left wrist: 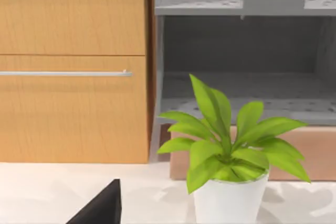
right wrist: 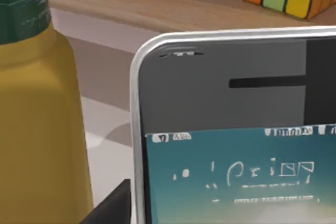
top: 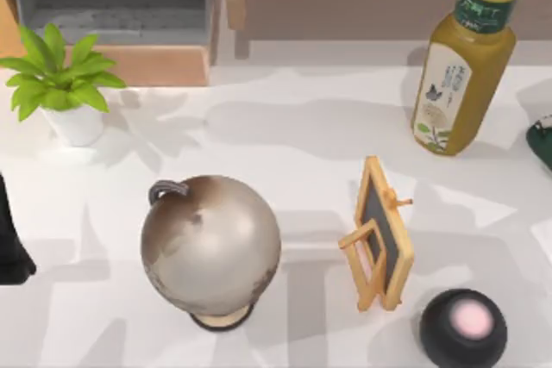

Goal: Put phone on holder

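Phone up at the table's right side, holder not yet reached.

The left gripper is parked at the table's left edge near the plant; I cannot tell its grip. The globe stands mid-table, well apart from the wooden holder, which has bare table behind it. A black speaker sits just beside the holder's near corner, and the bottle stands behind it. The right gripper looks clamped on the phone, one finger against its edge, with the bottle close alongside. I judge a careless swing would knock the bottle, and a low approach could tip the light holder.
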Tool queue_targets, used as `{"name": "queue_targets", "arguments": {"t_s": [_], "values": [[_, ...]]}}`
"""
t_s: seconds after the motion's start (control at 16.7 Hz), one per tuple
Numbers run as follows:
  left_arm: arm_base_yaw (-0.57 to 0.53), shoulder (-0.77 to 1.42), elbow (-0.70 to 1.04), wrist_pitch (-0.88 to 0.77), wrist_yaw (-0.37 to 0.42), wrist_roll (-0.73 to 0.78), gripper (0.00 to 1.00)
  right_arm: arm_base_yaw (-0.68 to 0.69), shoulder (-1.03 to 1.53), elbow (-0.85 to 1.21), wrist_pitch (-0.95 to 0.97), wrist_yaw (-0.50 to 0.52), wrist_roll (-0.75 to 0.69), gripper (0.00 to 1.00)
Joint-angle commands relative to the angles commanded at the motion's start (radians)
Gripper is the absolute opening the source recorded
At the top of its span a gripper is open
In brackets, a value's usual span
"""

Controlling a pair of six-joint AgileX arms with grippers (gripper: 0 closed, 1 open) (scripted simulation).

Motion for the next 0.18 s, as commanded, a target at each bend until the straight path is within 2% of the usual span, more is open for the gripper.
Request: {"name": "queue_targets", "arguments": {"t_s": [0.18], "values": [[0.000, 0.000, 0.000, 0.000, 0.000, 0.000, 1.00, 0.000, 0.000, 0.000, 0.000, 0.000, 0.000, 1.00]]}}
